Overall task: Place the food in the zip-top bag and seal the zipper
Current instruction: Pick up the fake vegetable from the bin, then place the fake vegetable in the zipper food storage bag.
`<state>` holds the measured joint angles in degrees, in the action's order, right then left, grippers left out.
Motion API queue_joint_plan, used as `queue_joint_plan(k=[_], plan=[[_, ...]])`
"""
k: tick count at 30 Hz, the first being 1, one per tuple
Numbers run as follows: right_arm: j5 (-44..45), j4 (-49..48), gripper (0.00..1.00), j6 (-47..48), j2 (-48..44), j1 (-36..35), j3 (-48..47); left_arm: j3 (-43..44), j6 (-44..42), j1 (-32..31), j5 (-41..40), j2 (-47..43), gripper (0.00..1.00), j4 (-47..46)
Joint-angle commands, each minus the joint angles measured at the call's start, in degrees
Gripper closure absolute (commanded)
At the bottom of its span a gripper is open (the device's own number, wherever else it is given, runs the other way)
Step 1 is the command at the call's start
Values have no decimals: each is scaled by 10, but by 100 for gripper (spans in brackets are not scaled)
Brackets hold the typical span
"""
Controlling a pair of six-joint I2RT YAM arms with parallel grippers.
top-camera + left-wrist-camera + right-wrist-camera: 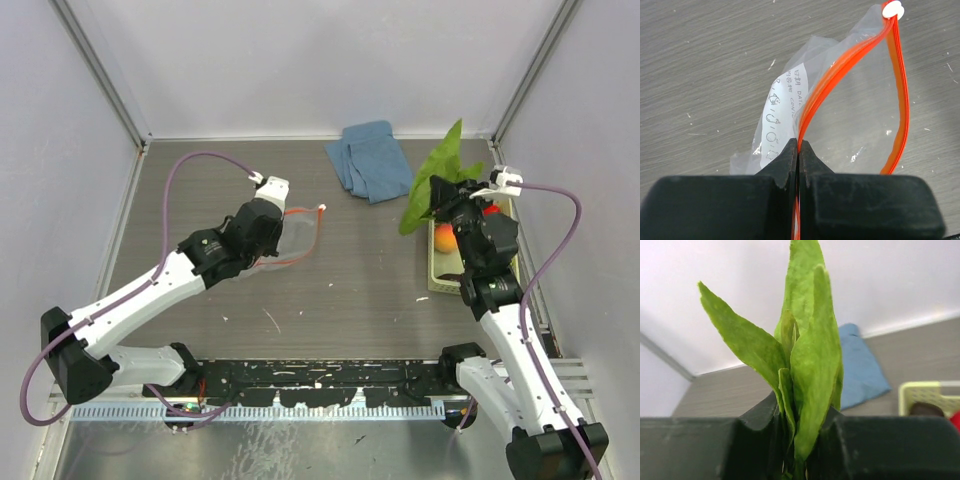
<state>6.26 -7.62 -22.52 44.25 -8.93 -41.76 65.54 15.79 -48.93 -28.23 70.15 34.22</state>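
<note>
The clear zip-top bag [300, 235] is held up left of the table's middle, its mouth open. My left gripper [268, 213] is shut on one side of the orange-red zipper strip [850, 60]; the white slider tab [893, 8] sits at the strip's far end. My right gripper [447, 197] is shut on the green leafy vegetable [432, 180], held up above the basket's far end; its leaves [807, 355] stand up between the jaws. A peach round fruit [445, 237] and a red fruit [490, 209] lie in the basket.
The pale yellow-green slatted basket [436, 278] stands at the right, also in the right wrist view [925, 395]. A folded blue cloth [370, 160] lies at the back middle. Walls close in the table on three sides.
</note>
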Motion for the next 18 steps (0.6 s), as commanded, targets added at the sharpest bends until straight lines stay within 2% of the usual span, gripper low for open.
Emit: queue_joint_plan(k=[1,8,14,18], plan=[[-106,-171,99,-48,-23,-15,19,31,24,7,39,-19,100,6],[-170,-319,99,-117,4,-58,45,42,37,7,86,-23,100,4],[-195,-434,99,-123,52,-126,56,61,40,7,105,-21,100,15],[-210,-476,99,-126,84,-159,51,69,41,8,117,-21,100,20]])
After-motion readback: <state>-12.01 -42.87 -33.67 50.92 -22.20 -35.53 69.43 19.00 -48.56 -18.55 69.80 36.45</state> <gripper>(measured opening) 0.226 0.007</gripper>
